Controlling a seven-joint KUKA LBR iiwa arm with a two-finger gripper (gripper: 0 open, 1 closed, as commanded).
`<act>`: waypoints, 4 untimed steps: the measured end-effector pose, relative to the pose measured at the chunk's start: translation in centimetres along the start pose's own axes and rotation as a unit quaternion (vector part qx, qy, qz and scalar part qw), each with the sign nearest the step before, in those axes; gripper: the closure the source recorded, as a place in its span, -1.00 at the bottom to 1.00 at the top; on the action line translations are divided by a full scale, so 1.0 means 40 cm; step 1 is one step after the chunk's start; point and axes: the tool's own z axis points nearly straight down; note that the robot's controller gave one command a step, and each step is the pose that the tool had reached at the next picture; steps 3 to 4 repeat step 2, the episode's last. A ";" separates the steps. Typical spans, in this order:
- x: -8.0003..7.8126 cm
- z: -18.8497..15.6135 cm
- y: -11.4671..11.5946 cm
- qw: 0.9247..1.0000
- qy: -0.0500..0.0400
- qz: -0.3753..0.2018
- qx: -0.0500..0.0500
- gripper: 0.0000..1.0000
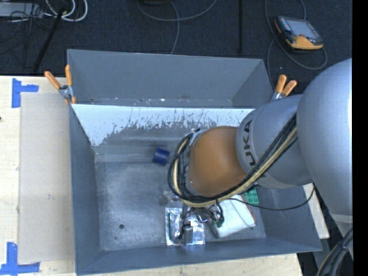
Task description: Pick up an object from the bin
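Silver foil packet, crinkled and lying flat on the bin floor by the near wall, sits directly beneath the tool. The coming move therefore looks like a straight drop rather than a sideways reach. The packet seems slightly longer along the line from near wall to far wall, though its creases make that hard to judge. Cables and the orange wrist cover hide the tip, so I cannot tell whether the tool is apart or together.

Just beside the tool, on the arm's side, lies a white box with a green patch; its print is unreadable. A small blue piece lies well beyond the tool, toward the far wall. The grey arm shows the letters "UKA".
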 end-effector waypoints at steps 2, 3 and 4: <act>0.059 -0.414 -0.011 1.000 -0.007 -0.027 0.001 1.00; 0.059 -0.414 -0.011 1.000 -0.007 -0.027 0.001 1.00; 0.059 -0.414 -0.011 1.000 -0.007 -0.027 0.001 1.00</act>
